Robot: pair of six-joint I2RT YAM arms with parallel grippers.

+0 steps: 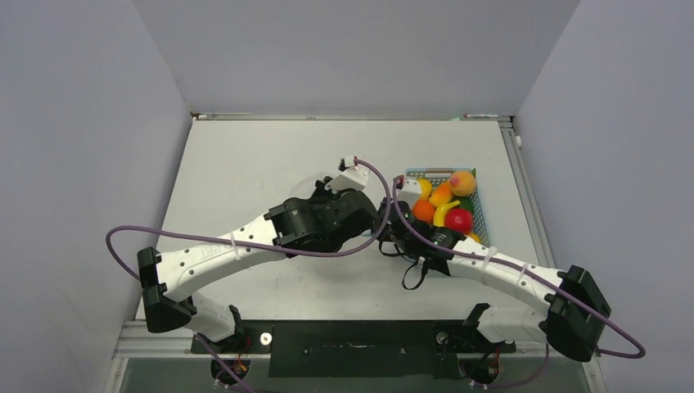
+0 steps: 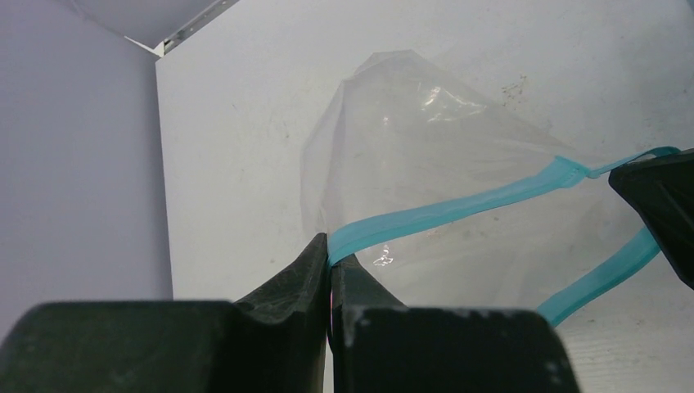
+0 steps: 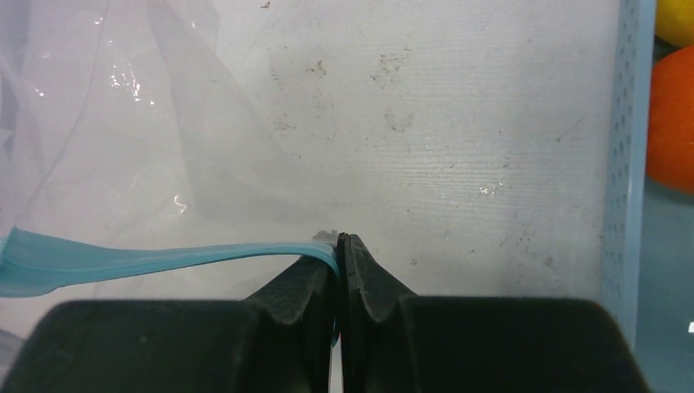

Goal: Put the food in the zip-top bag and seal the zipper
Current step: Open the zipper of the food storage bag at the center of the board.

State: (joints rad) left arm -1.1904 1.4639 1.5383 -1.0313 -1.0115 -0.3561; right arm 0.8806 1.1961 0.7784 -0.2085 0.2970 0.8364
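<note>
Both claws pinch the bag (image 2: 409, 139) by its blue zipper (image 2: 458, 205); fruit (image 1: 459, 219) sits in the basket (image 1: 427, 172).
I see my left claw (image 2: 329, 255) pressed shut on the zipper and my right claw (image 3: 340, 246) shut on it further along. The bag is held up off the table (image 1: 245, 164), just left of the basket. From above, the arms cover the bag and both claws. The right wrist view cuts off most of the basket and fruit.

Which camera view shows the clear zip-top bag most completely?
The left wrist view: nearly the whole zip-top bag shows, with its blue zipper running across it. The right wrist view shows only a crinkled part at the left. In the top view the arms cover it.
</note>
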